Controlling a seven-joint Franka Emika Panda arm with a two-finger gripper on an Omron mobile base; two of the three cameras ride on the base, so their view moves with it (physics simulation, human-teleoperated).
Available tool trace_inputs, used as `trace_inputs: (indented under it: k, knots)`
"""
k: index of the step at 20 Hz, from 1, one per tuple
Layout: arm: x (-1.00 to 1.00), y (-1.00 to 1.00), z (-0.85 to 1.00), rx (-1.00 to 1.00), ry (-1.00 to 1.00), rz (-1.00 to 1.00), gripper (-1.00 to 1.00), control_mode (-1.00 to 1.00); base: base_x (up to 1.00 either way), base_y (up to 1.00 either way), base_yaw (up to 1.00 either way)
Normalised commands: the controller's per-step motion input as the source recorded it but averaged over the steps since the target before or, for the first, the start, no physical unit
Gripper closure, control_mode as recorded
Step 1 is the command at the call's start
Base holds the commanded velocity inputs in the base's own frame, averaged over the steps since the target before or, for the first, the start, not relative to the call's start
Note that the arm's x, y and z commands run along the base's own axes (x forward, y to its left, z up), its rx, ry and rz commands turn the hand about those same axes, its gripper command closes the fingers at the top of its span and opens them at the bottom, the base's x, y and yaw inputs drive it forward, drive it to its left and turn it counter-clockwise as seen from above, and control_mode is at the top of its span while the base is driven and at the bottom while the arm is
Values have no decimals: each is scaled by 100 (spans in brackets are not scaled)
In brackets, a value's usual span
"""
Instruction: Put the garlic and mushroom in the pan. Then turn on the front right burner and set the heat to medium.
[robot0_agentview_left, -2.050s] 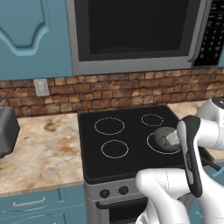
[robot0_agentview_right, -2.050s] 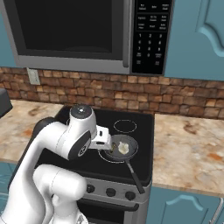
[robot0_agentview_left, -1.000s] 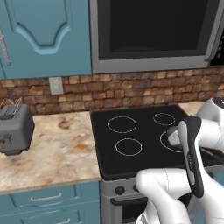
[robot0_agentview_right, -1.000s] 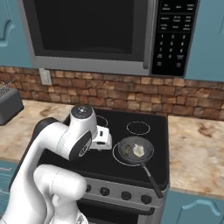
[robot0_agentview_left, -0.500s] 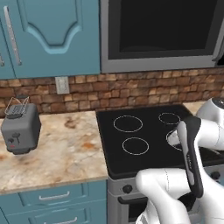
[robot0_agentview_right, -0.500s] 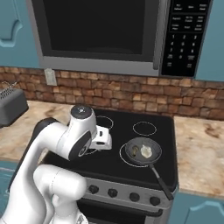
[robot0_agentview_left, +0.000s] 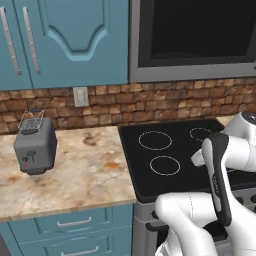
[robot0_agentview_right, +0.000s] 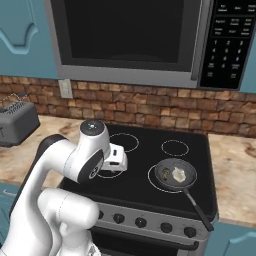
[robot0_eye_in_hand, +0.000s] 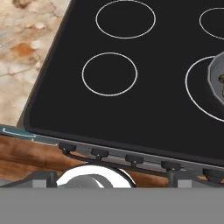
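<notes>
Black knobs (robot0_eye_in_hand: 133, 158) are ranged along the stove front, nearest the hand camera; the knob step is judged to be next. Pincer is open: its tips are spread wide apart. Farther back, on the glass cooktop (robot0_agentview_right: 145, 187), the pan (robot0_agentview_right: 175, 174) is seated on the front right burner (robot0_eye_in_hand: 199, 87), handle trailing toward the stove front. Within it lie the pale lumpy garlic (robot0_agentview_right: 179, 174) and, just beside it, the brown mushroom (robot0_agentview_right: 165, 174).

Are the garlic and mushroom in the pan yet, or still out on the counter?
In. The pale garlic and brown mushroom both lie inside the pan.
</notes>
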Motion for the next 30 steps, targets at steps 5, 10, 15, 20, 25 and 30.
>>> trace_inputs:
  k: [5,10,15,20,25,30]
  knots:
    - [0,0,0,0,0,0,-100,100,0,2,0]
    - [0,0,0,0,0,0,-100,100,0,0,0]
    - [0,0,0,0,0,0,-100,-100,0,0,0]
    - [9,-12,0,4,-7,-1,-100,-100,0,0,0]
    - [-2,-80,0,13,-15,7,-100,-100,0,0,0]
    - [-54,-57,6,2,-30,18,-100,-100,0,0,0]
